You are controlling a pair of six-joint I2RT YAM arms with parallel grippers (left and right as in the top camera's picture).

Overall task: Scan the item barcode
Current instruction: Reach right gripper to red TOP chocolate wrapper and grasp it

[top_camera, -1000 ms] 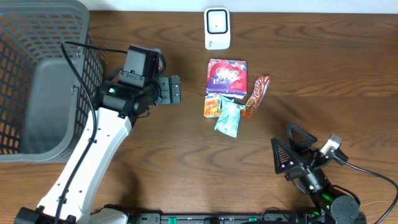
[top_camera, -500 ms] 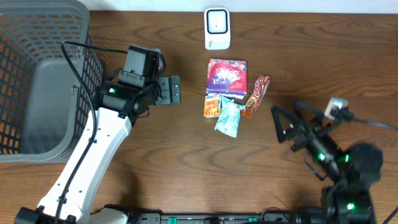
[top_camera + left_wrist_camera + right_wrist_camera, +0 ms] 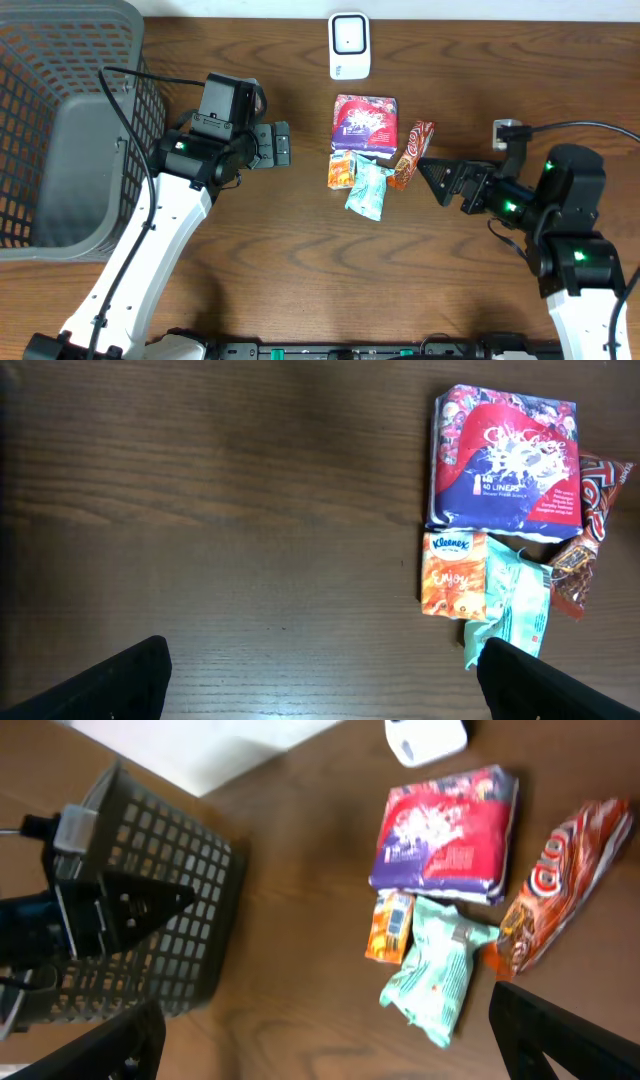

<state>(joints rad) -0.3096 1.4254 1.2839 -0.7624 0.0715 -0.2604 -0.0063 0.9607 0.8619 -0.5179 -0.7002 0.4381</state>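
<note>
Both jaws spread wide, empty. Left gripper (image 3: pixel 283 144) hovers left of the items. Right gripper (image 3: pixel 430 178) sits just right of orange-red foil snack wrapper (image 3: pixel 411 153). Purple plastic panty liner pack (image 3: pixel 364 123), small orange Kleenex packet (image 3: pixel 341 170) and mint-green pouch (image 3: pixel 367 190) cluster beside it, below white box scanner (image 3: pixel 349 45).

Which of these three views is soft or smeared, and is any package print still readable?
Right wrist: smeared throughout, the basket and purple pack soft, small print unreadable. Left wrist: sharp, brand name on the orange tissue pack legible. Overhead: crisp, evenly lit across the table.
</note>
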